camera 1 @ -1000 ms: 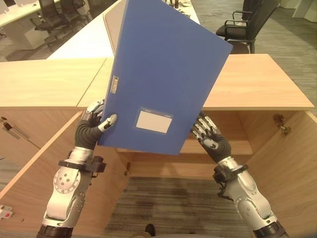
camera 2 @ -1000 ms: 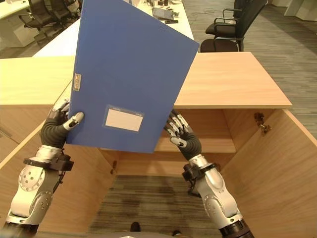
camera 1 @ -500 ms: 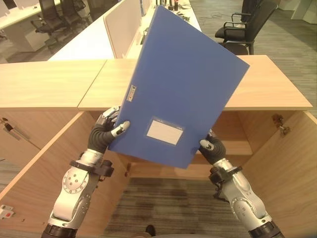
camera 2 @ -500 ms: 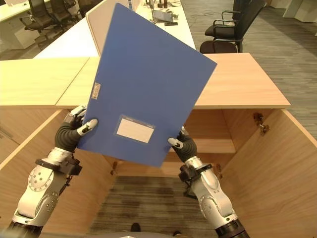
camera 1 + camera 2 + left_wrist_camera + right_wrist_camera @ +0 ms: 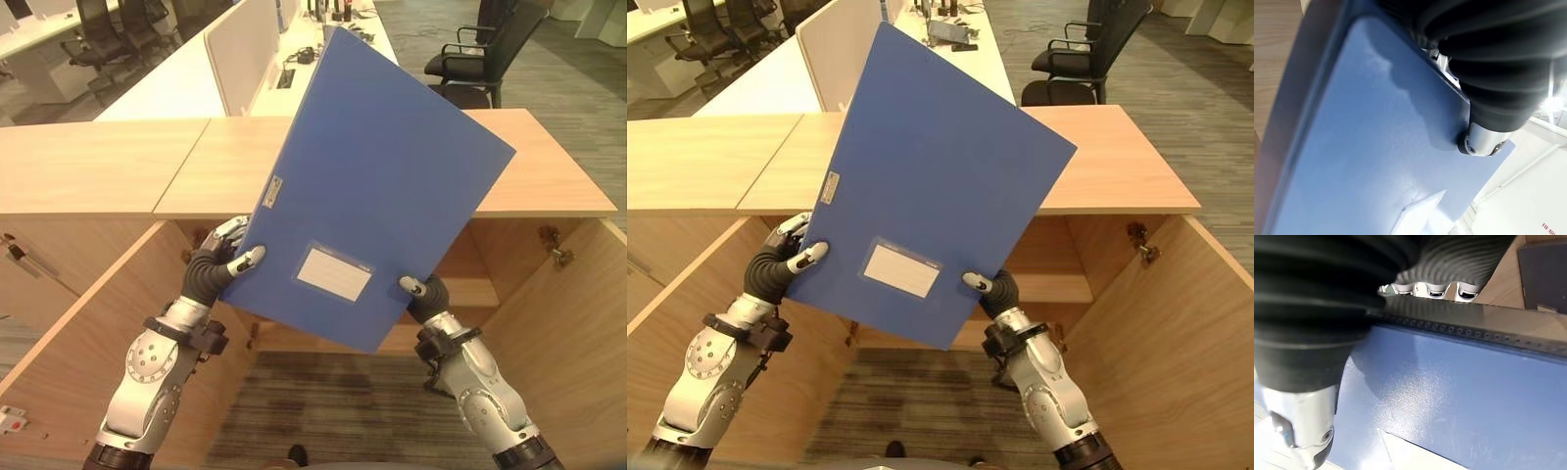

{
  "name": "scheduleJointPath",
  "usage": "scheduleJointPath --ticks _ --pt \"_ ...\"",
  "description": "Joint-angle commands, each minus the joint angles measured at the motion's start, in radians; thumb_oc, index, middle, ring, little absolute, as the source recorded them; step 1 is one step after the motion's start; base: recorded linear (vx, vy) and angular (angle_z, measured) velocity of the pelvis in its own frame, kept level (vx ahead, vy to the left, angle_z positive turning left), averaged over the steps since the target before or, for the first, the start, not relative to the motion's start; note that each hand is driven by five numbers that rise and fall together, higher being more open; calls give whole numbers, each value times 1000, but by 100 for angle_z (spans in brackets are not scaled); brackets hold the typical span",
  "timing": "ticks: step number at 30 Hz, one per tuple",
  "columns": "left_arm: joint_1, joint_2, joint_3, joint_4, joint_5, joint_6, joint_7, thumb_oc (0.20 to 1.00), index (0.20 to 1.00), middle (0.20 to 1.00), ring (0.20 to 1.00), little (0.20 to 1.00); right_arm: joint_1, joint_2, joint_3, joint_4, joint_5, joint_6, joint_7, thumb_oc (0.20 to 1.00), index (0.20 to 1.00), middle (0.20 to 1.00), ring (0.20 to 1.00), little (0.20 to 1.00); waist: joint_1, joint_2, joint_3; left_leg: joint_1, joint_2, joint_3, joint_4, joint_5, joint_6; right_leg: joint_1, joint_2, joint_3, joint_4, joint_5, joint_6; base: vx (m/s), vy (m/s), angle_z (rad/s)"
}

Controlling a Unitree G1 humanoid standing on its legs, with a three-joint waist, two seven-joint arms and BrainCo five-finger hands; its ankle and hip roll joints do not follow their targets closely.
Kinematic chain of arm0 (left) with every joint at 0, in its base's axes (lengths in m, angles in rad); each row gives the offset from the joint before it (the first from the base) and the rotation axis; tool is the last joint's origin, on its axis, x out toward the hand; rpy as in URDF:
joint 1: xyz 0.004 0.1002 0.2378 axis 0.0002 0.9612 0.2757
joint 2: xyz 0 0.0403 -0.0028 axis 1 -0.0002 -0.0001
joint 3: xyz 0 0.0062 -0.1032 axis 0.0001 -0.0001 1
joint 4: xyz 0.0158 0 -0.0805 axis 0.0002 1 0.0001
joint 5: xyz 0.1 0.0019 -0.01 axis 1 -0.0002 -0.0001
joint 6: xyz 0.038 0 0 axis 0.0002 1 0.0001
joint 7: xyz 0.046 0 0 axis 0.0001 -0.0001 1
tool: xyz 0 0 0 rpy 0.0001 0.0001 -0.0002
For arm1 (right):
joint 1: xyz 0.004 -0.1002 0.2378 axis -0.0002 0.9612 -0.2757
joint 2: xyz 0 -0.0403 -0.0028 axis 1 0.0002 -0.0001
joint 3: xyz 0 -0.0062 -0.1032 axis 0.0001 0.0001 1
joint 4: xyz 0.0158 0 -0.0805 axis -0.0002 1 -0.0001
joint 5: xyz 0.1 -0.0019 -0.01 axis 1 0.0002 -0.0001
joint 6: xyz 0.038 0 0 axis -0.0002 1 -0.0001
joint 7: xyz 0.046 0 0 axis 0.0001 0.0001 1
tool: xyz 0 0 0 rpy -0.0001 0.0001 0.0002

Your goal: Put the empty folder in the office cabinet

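Note:
A large blue folder (image 5: 377, 186) with a white label pocket is held up, tilted, in front of the open wooden cabinet (image 5: 549, 196). My left hand (image 5: 211, 269) grips its lower left edge, thumb on the front face and fingers behind. My right hand (image 5: 423, 291) is open around the lower right edge, thumb over the front. In the left wrist view the thumb (image 5: 1481, 142) presses on the blue cover (image 5: 1366, 161). In the right wrist view the thumb (image 5: 1303, 426) lies on the cover (image 5: 1459, 396) and the fingers (image 5: 1437, 289) reach over the edge.
The cabinet's doors (image 5: 88, 323) stand open to both sides, with a shelf (image 5: 1048, 286) inside behind the folder. A second cabinet top (image 5: 88, 162) adjoins on the left. Behind are white desks (image 5: 176, 83) and black office chairs (image 5: 480, 54).
The folder has come lower and shifted to the right, tilting further. My right hand is now around its lower right edge, still open; my left hand moved with it.

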Motion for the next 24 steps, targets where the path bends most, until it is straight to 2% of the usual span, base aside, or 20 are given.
scheduleJointPath --ticks 1,17,18,19,20,24 --pt "-36 85 16 -5 -30 -31 -64 200 200 200 200 200 -120 39 -28 -27 28 -31 41 1000 1000 1000 1000 1000 7 -49 -17 77 20 -6 13 -115 -28 16 -92 57 5 -34 98 0 0 0" --pt "6 181 93 15 5 -34 -123 200 200 200 200 200 -96 -19 -74 -47 18 -2 89 1000 1000 1000 1000 1000 13 -54 -17 71 17 -6 13 -114 -28 8 -93 57 5 -30 104 0 0 0" --pt "8 182 97 17 5 -35 -124 200 200 200 200 200 -93 -19 -77 -48 29 0 92 799 799 799 799 799 13 -54 -17 72 17 -6 13 -114 -28 7 -93 57 6 -30 104 0 0 0" --pt "8 182 97 17 5 -35 -124 200 200 200 200 200 -93 -19 -77 -48 29 0 92 398 398 398 398 398 13 -54 -17 72 17 -6 13 -114 -28 6 -93 57 6 -30 104 0 0 0" --pt "9 182 97 17 7 -35 -125 200 200 200 200 200 -92 -19 -75 -46 34 1 94 200 200 200 200 200 13 -55 -17 71 17 -6 13 -114 -28 7 -93 58 5 -29 104 0 0 0" --pt "3 174 100 13 11 -40 -123 200 200 200 200 200 -94 -26 -64 -54 25 9 108 200 200 200 200 200 12 -56 -18 71 15 -7 13 -114 -28 7 -92 58 4 -30 103 0 0 0"
